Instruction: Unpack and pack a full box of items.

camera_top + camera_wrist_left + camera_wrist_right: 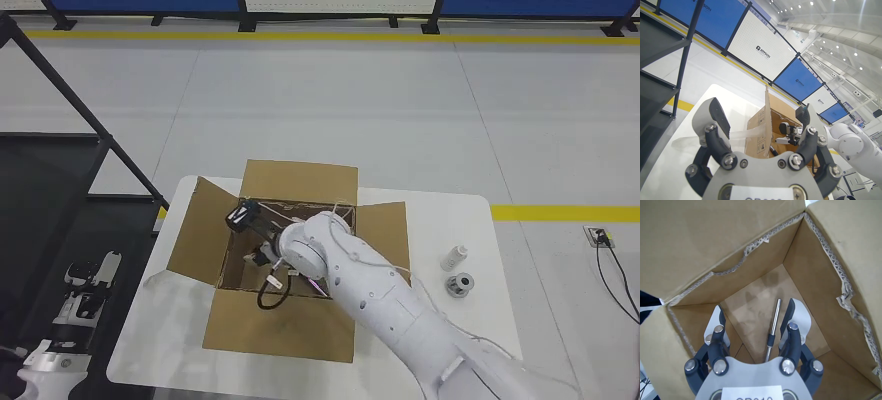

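An open cardboard box (283, 322) with its flaps spread stands on the white table (470, 330). My right gripper (755, 308) hangs inside the box, open, above a metal rod (775, 317) with a black band that lies on the box floor between the fingers' line and apart from them. From above, the right gripper (252, 238) is over the box's left half. My left gripper (761, 109) is open and holds nothing; it sits well above table height off the table's left side (92, 277), facing the box's outer wall (758, 132).
A small white bottle (455, 257) and a round metal part (459, 285) stand on the table right of the box. A strip of clear tape (745, 134) hangs from the left flap. A dark shelf frame (60, 180) stands to the left.
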